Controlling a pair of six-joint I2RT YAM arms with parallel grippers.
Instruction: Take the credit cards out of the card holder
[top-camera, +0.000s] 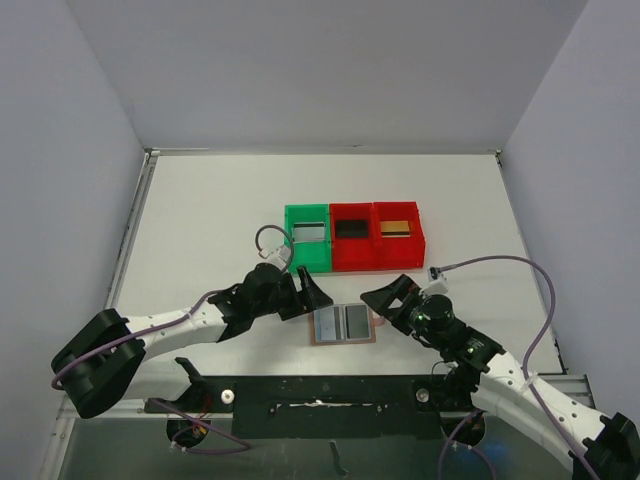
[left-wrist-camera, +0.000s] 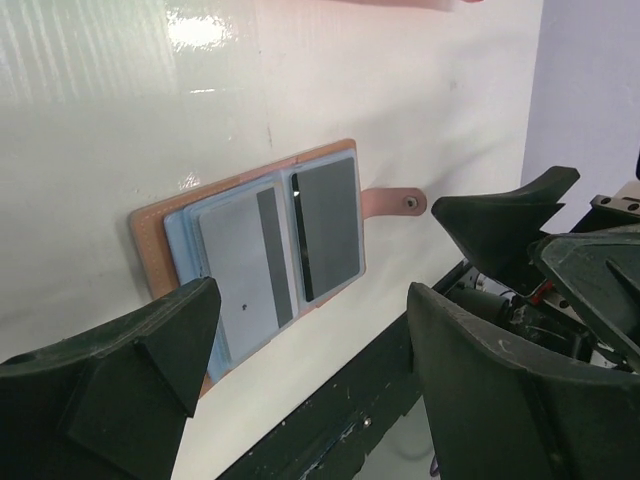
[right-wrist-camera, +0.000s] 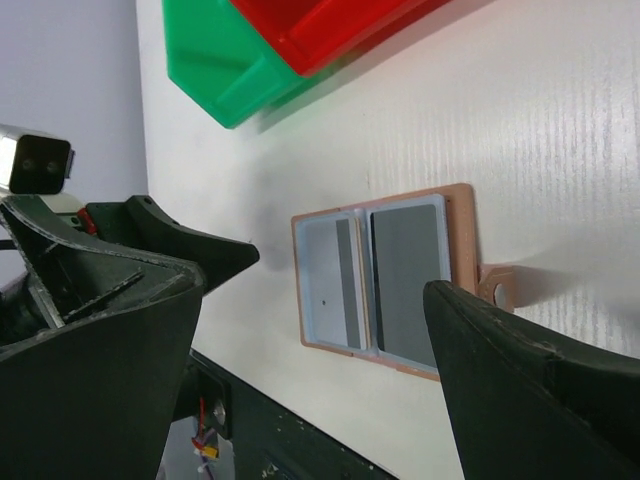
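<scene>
Card holder (top-camera: 343, 324) lies opened flat close to the middle of the table's (top-camera: 200, 220) near edge, with its strap tab (top-camera: 378, 322) pointing toward the right edge. Both blue-grey pockets face up. The pocket nearer the left edge shows a light grey card (left-wrist-camera: 240, 265) with a dark stripe, the other a dark grey card (left-wrist-camera: 328, 228). Left gripper (top-camera: 312, 298) sits just beside the holder's left side, fingers spread wide with nothing between them. Right gripper (top-camera: 385, 298) sits just beside the tab, even wider apart and empty. Farther from the near edge, toward the table's middle, three bins stand in a touching row: green bin (top-camera: 306, 258) with a silver-grey card (top-camera: 308, 233), middle red bin (top-camera: 352, 256) with a black card (top-camera: 351, 228), right red bin (top-camera: 398, 253) with a gold-tan card (top-camera: 397, 228)
</scene>
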